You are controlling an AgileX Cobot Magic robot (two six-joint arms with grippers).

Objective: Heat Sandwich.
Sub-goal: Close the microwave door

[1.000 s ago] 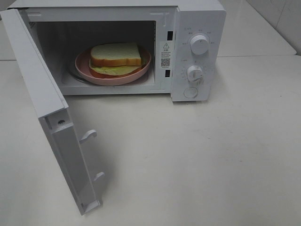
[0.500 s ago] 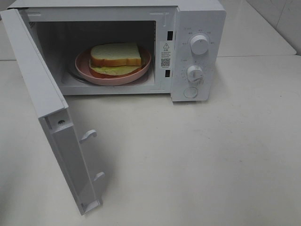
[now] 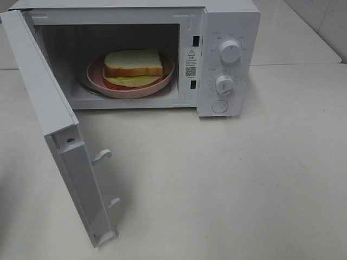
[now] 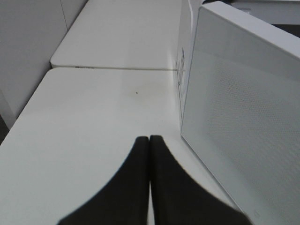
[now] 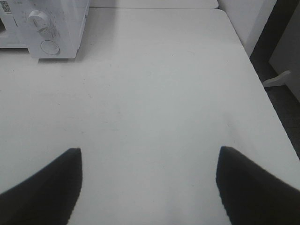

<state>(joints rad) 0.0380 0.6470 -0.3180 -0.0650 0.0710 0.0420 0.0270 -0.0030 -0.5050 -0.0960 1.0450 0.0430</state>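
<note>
White table [image 3: 244, 179] bearing microwave [image 3: 227, 16]; sandwich [image 3: 133, 62] lying flat on pink plate [image 3: 97, 76] inside, long side running crosswise. Left gripper [image 4: 149, 140] pressing tips together, empty; right gripper [image 5: 149, 150] gaping wide, empty.

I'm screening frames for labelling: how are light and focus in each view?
Exterior high: soft even light, sharp; the microwave cavity is dimmer, yet the sandwich on its pink plate reads clearly. Left wrist: the shut left gripper is a blurred black shape. Right wrist: the open right gripper looks dark, soft-edged.
</note>
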